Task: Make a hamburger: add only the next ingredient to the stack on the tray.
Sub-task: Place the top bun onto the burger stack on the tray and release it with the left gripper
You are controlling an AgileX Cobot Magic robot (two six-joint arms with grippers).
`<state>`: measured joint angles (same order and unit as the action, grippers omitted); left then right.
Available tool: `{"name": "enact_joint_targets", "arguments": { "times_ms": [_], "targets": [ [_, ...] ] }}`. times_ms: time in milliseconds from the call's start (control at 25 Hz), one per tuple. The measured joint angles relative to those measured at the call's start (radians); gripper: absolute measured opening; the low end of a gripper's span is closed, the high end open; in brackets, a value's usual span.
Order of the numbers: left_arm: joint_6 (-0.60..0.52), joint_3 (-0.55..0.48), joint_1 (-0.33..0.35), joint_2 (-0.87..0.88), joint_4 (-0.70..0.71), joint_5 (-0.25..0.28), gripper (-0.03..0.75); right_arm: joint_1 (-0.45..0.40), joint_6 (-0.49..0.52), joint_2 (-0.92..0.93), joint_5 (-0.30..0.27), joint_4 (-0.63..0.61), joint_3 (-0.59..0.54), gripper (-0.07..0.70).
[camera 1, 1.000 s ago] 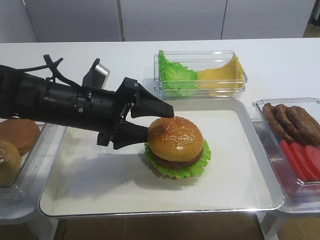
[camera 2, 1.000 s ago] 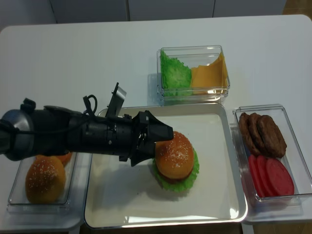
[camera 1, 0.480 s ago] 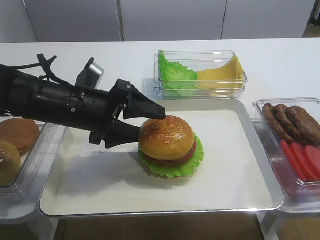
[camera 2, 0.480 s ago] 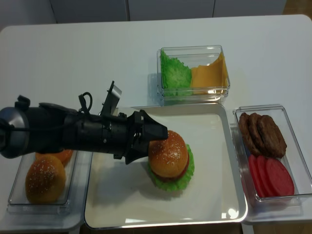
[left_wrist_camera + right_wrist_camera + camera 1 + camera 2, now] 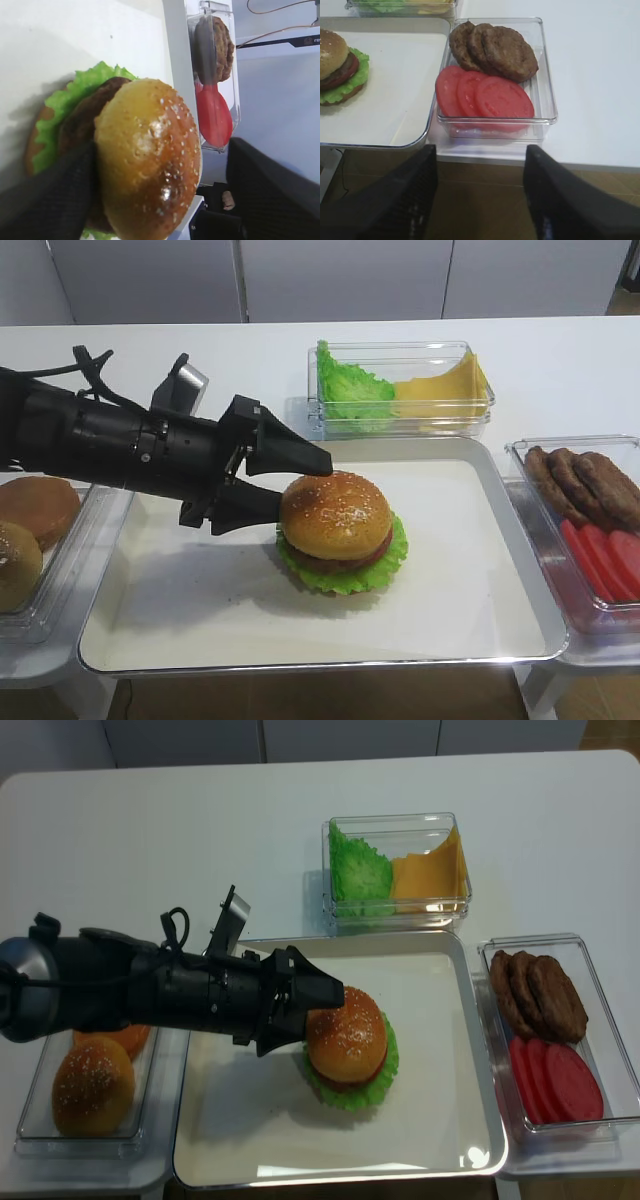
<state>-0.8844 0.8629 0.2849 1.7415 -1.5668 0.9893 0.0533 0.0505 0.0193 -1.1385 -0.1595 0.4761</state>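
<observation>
The sesame bun top [image 5: 335,513] sits on the stack of patty and green lettuce [image 5: 342,576], making a hamburger [image 5: 347,1042] about in the centre of the metal tray [image 5: 470,590]. My left gripper [image 5: 300,485] reaches in from the left, its jaws open around the bun's left side. In the left wrist view one finger [image 5: 50,200] rests against the bun top [image 5: 150,165], while the other finger [image 5: 270,190] stands well clear. My right gripper [image 5: 480,195] hangs open and empty over the table's front edge, near the tray's corner [image 5: 415,135]. The hamburger [image 5: 337,65] shows at that view's left edge.
A clear box of lettuce and cheese [image 5: 400,390] stands behind the tray. A box of dark patties and tomato slices [image 5: 495,75] lies to the tray's right. A box with spare buns [image 5: 90,1080] sits to its left, under my left arm.
My left gripper drew back a little to the left, and the hamburger slid left with it and settled flatter. Jaws stayed wide. Hardly any movement in the last half second.
</observation>
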Motion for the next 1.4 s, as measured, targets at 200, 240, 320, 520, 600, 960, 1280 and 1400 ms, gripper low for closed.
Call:
{"name": "enact_joint_targets", "arguments": {
  "times_ms": [200, 240, 320, 520, 600, 960, 1280, 1400],
  "targets": [
    [-0.014, 0.000, 0.000, -0.018, 0.006, -0.015, 0.598, 0.000, 0.000, 0.000, 0.000, 0.000, 0.000, 0.432],
    [-0.016, 0.000, 0.000, -0.026, 0.008, -0.023, 0.599, 0.000, 0.000, 0.000, 0.000, 0.000, 0.000, 0.431],
    [-0.014, 0.000, 0.000, -0.038, 0.020, -0.047, 0.601, 0.000, 0.000, 0.000, 0.000, 0.000, 0.000, 0.432],
    [0.059, 0.000, -0.002, -0.050, 0.113, -0.076, 0.602, 0.000, 0.000, 0.000, 0.000, 0.000, 0.000, 0.431],
    [0.081, 0.000, -0.002, -0.050, 0.154, -0.083, 0.603, 0.000, 0.000, 0.000, 0.000, 0.000, 0.000, 0.431],
    [0.095, 0.000, -0.002, -0.099, 0.179, -0.124, 0.603, 0.000, 0.000, 0.000, 0.000, 0.000, 0.000, 0.432],
    [0.158, 0.000, -0.002, -0.157, 0.285, -0.182, 0.601, 0.000, 0.000, 0.000, 0.000, 0.000, 0.000, 0.431],
    [0.191, 0.000, -0.002, -0.194, 0.351, -0.208, 0.597, 0.000, 0.000, 0.000, 0.000, 0.000, 0.000, 0.431]
  ]
}}
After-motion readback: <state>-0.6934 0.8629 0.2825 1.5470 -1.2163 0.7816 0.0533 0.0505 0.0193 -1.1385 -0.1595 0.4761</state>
